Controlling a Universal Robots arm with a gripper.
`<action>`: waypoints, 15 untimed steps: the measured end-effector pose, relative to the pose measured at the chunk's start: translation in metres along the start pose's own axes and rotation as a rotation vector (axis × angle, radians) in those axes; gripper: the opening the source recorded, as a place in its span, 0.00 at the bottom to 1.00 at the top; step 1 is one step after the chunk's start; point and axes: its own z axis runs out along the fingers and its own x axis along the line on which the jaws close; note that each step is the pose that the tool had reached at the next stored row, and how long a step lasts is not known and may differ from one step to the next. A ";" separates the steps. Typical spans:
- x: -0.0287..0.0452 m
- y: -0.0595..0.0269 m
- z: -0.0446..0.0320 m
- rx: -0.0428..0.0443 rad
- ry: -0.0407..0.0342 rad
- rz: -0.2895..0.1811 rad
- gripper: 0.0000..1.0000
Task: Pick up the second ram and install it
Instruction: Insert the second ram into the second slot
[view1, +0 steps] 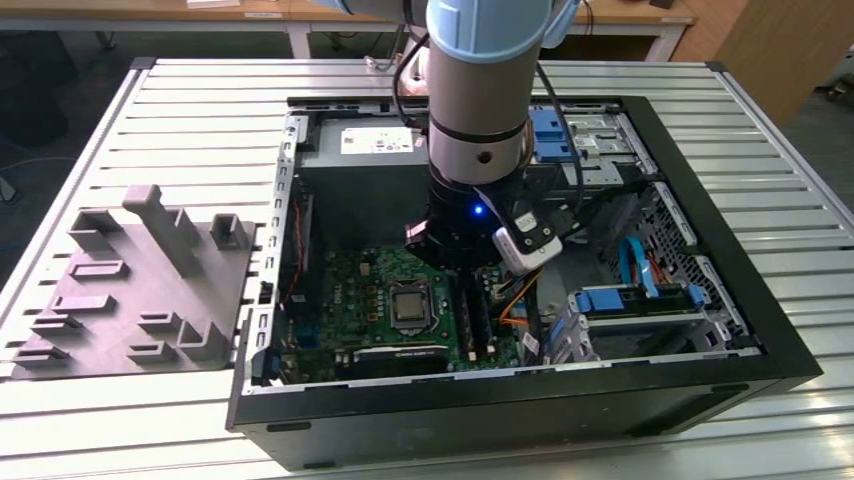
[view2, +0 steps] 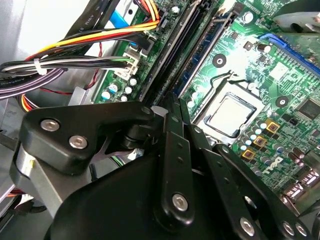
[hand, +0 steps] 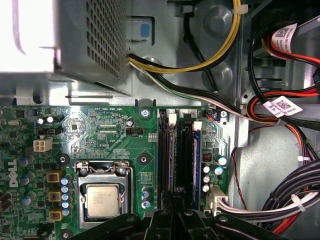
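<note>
My gripper (view1: 465, 272) reaches down into the open computer case, over the long black memory slots (view1: 470, 322) beside the processor socket (view1: 404, 303). In both wrist views its fingers (view2: 173, 102) lie pressed close together, their tips (hand: 175, 197) over one end of the slots (hand: 167, 150), and I see no board between them. A thin bluish-green ram (hand: 196, 150) with dark chips stands seated in the slot nearest the cables (view2: 207, 45). I cannot tell whether it is the second ram.
Bundled power cables (hand: 280, 200) (view2: 75, 60) run close beside the slots. The grey power supply box (hand: 75, 40) sits beyond the motherboard. Blue drive brackets (view1: 641, 300) stand at the case's side on the exterior view's right. A grey moulded fixture (view1: 134, 280) lies on the slatted table.
</note>
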 end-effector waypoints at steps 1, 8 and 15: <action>0.0000 0.0000 0.0000 0.0001 0.0000 0.000 0.11; 0.0000 0.0000 0.0004 -0.0001 -0.0001 0.000 0.19; -0.0004 -0.0008 -0.0094 0.0001 0.0000 0.000 0.19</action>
